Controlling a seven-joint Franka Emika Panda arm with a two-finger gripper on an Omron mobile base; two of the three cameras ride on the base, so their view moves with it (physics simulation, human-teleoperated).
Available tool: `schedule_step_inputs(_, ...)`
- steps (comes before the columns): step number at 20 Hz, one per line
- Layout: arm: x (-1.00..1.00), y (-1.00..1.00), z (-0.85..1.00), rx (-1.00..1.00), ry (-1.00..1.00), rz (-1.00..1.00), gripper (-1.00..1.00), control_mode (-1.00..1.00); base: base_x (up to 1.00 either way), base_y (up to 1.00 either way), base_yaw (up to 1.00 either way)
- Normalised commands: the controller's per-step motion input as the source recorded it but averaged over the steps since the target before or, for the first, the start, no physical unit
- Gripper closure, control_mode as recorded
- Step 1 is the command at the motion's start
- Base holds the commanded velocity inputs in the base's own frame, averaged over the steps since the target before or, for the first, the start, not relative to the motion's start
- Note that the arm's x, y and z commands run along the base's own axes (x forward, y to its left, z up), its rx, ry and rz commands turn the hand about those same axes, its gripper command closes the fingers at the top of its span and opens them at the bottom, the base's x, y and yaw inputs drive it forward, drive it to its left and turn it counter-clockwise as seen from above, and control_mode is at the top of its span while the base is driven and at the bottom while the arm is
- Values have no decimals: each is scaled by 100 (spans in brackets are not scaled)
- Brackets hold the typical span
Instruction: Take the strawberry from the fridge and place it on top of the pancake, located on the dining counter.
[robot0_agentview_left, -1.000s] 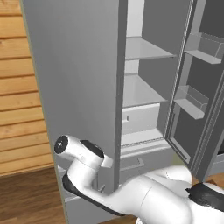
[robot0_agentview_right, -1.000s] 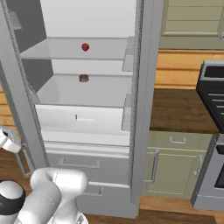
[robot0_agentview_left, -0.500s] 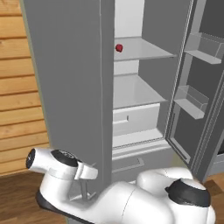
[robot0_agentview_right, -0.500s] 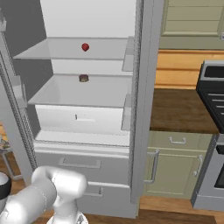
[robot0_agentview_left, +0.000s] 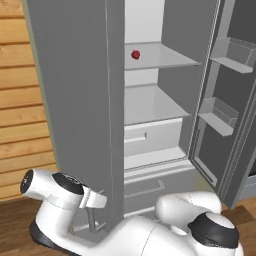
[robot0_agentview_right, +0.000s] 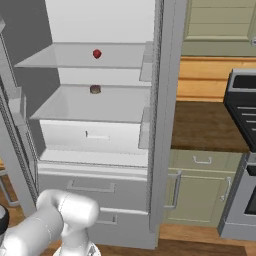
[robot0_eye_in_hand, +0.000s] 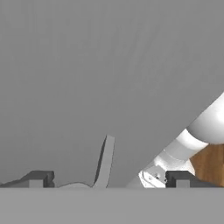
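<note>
The fridge (robot0_agentview_left: 75, 100) is shown with its doors swung open. The strawberry (robot0_agentview_left: 135, 54) is seen on the upper glass shelf (robot0_agentview_right: 75, 57), at about 12 o'clock from the small brown item (robot0_agentview_right: 95, 89) on the shelf below. In the hand view, the gripper (robot0_eye_in_hand: 105, 180) is held close against the grey door, its jaws spread wide. The reach is best begun by clearing the door edge, then the fruit is approached level, above the shelf.

Red strawberry (robot0_agentview_left: 135, 54); light-grey fridge (robot0_agentview_left: 80, 100), white interior; honey-brown plank wall (robot0_agentview_left: 20, 125); green-grey cabinets (robot0_agentview_right: 200, 192)
</note>
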Motion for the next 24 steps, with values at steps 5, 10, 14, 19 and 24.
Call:
schedule_step_inputs(5, 12, -11, 28, 15, 9, 9, -100, -100, 0, 0, 0)
schedule_step_inputs(10, 39, -3, 78, 12, 13, -3, -100, -100, 0, 0, 0)
schedule_step_inputs(14, 4, 5, 82, 13, 3, -9, -100, -100, 0, 0, 0)
schedule_step_inputs(19, -85, -6, 36, 13, -11, -7, -100, -100, 0, 0, 0)
schedule_step_inputs(24, -96, -39, 14, 16, -20, 11, -100, -100, 0, 0, 0)
